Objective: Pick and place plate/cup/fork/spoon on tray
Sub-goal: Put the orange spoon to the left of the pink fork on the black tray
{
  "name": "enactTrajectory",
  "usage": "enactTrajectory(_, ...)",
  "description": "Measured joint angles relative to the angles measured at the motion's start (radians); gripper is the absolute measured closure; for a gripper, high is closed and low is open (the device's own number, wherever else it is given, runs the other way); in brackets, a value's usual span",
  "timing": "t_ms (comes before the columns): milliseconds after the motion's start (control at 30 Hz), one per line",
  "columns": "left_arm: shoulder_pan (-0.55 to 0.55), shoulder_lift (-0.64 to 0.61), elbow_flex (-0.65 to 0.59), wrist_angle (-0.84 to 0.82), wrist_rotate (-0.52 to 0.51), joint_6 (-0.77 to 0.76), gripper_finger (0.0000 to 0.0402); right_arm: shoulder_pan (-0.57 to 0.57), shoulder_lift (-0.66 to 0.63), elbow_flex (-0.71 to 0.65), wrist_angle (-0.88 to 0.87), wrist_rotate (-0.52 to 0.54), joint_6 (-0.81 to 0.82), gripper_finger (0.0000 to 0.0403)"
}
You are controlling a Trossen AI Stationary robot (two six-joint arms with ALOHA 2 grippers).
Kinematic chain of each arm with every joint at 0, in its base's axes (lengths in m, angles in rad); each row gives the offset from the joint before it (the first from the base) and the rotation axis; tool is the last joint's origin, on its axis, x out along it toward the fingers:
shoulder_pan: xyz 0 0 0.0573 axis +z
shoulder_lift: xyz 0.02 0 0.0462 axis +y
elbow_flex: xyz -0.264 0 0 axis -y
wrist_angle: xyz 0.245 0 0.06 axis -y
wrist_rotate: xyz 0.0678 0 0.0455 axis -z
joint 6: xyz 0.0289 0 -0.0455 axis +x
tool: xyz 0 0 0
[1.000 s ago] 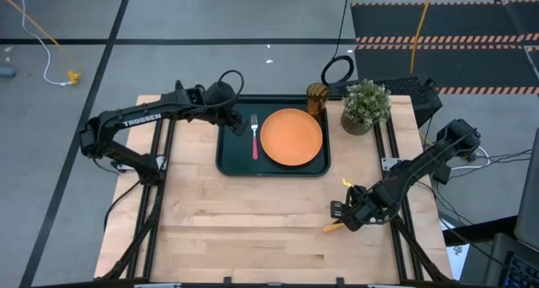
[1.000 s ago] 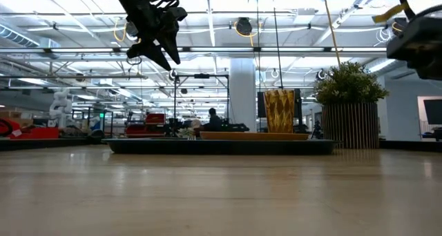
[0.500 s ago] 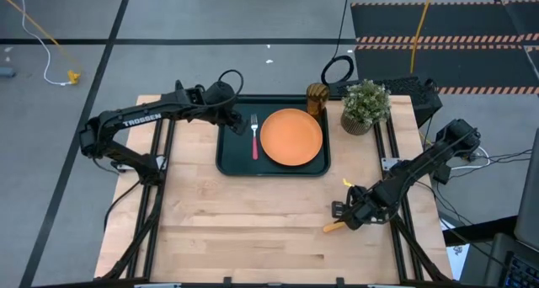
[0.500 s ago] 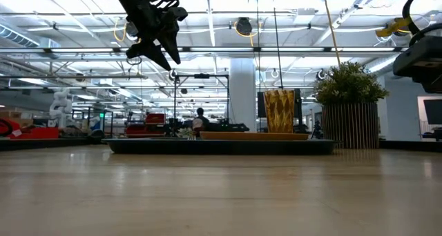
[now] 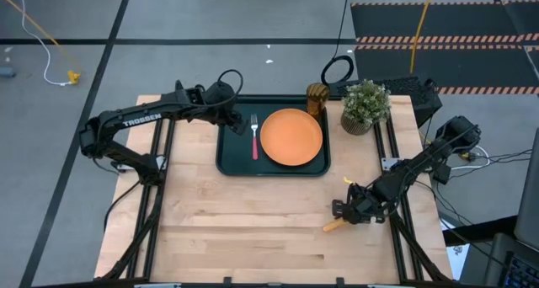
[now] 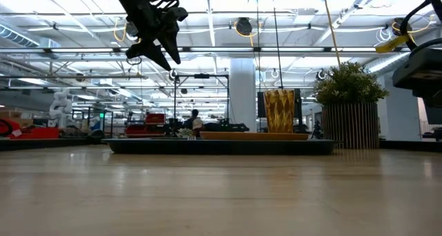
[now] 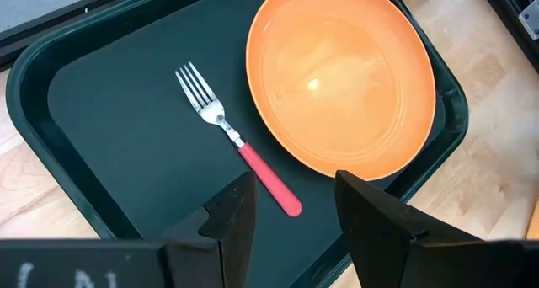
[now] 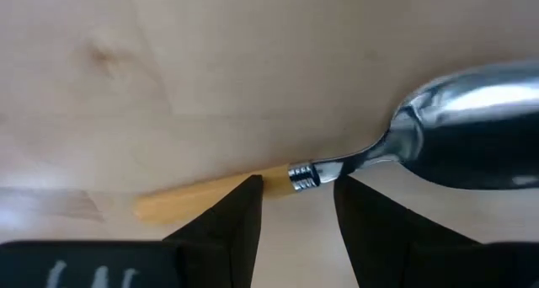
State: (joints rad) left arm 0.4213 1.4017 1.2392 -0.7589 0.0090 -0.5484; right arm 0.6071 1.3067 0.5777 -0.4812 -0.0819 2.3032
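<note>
The dark green tray (image 5: 231, 157) lies at the table's far middle. The orange plate (image 5: 291, 136) and the red-handled fork (image 5: 254, 138) lie flat in it, also shown in the left wrist view (image 7: 341, 77) (image 7: 232, 136). The amber cup (image 5: 317, 98) stands at the tray's far right corner. The spoon (image 8: 472, 128) lies on the table at the near right, its orange handle (image 5: 333, 226) pointing near-left. My right gripper (image 5: 344, 212) is open just above it, fingers either side of its neck (image 8: 303, 177). My left gripper (image 5: 238, 125) is open and empty above the tray's left part.
A potted green plant (image 5: 365, 107) stands at the far right, beside the cup and the tray. Bare wooden table (image 5: 236, 229) stretches from the tray to the near edge. In the low view the left gripper (image 6: 162, 53) hangs well above the tray (image 6: 221, 146).
My right gripper has gone down toward the spoon on the table. My left arm has kept still.
</note>
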Motion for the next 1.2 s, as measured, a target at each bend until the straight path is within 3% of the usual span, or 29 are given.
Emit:
enactTrajectory(367,0.0,0.0,0.0,0.0,0.0,-0.012,0.0238,-0.044,0.002,-0.002,-0.008,0.182,-0.146,0.0259)
enactTrajectory(567,0.0,0.0,0.0,0.0,-0.001,-0.022,0.0238,-0.079,0.002,-0.002,-0.012,0.179,-0.294,0.0259)
enactTrajectory(833,-0.003,0.0,0.0,0.0,-0.001,-0.039,0.0238,-0.09,-0.004,-0.003,0.023,0.205,-0.039,0.0259)
enactTrajectory(1200,-0.033,0.0,0.0,0.0,-0.009,-0.052,0.0238,-0.117,-0.003,-0.004,0.054,0.217,-0.012,0.0259)
